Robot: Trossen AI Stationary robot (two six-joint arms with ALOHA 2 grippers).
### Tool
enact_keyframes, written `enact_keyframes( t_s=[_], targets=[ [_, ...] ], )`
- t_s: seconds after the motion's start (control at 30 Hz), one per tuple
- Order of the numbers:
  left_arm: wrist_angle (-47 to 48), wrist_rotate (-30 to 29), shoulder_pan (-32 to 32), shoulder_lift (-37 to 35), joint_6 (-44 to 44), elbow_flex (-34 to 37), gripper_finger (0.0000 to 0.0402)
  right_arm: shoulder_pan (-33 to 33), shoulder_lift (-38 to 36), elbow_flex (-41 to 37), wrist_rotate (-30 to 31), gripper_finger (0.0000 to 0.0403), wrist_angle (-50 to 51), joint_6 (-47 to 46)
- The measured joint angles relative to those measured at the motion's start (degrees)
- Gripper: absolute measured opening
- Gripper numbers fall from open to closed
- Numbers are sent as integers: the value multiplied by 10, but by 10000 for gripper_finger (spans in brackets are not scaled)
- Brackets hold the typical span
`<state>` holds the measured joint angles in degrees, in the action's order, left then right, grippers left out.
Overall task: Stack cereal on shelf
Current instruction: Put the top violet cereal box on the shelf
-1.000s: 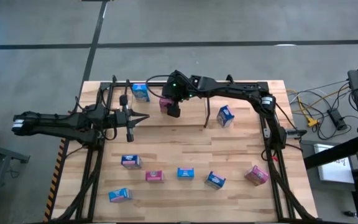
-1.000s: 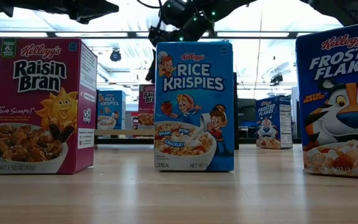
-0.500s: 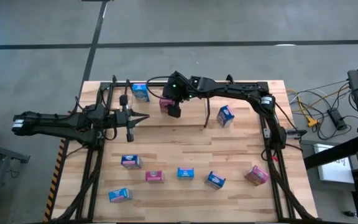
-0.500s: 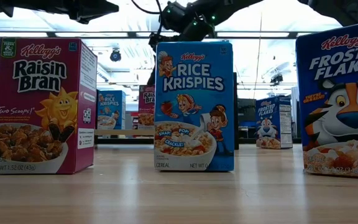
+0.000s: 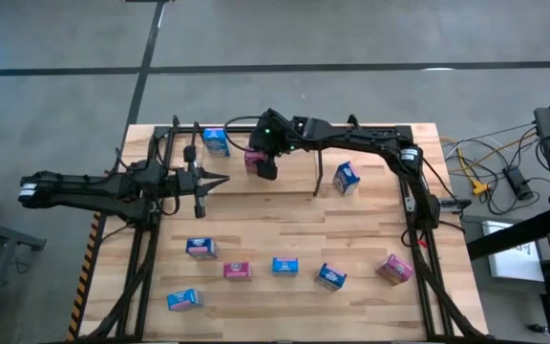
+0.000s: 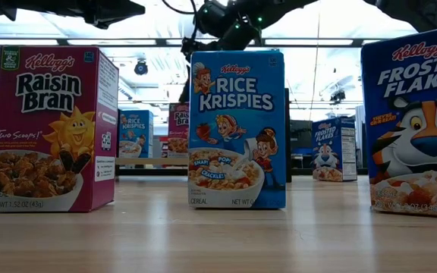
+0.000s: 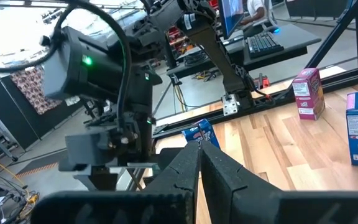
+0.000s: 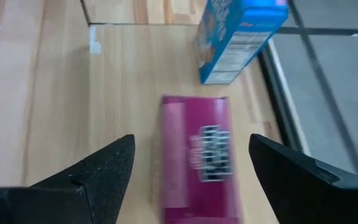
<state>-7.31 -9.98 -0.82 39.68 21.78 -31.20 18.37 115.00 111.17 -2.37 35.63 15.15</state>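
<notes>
Surface [image 5: 351, 239]: you had six cereal boxes waiting along its near side.
Shelf [image 5: 318, 172]: your drop spot sat at the far edge.
Right gripper [image 5: 266, 169]: spread wide over the pink box [image 8: 194, 155], not touching; lift straight up.
Blue box [image 8: 238, 34]: just beside; avoid clipping it.
Left gripper [image 5: 223, 182]: pressed together, idle.

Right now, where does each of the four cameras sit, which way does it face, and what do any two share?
High view: overhead, straight down; both dark arms, right gripper open above the pink rectangular cereal box.
Low view: tabletop height, level across; blue Rice Krispies box near, arm overhead.
Left wrist view: over shut left gripper, toward the right arm.
Right wrist view: downward between open fingers.
Shared: the pink box, high and right wrist views.
</notes>
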Motion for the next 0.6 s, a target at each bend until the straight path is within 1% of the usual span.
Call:
enact_keyframes(
  t_s=[0.07,0.3,0.6],
  targets=[
    [0,0,0,0,0,0,0,0,-1,8,8,315,3,5],
    [1,0,0,0,0,0,0,0,0,9,9,331,6,5],
    [2,0,0,0,0,0,0,1,2,-17,7,328,5,-5]
  ],
)
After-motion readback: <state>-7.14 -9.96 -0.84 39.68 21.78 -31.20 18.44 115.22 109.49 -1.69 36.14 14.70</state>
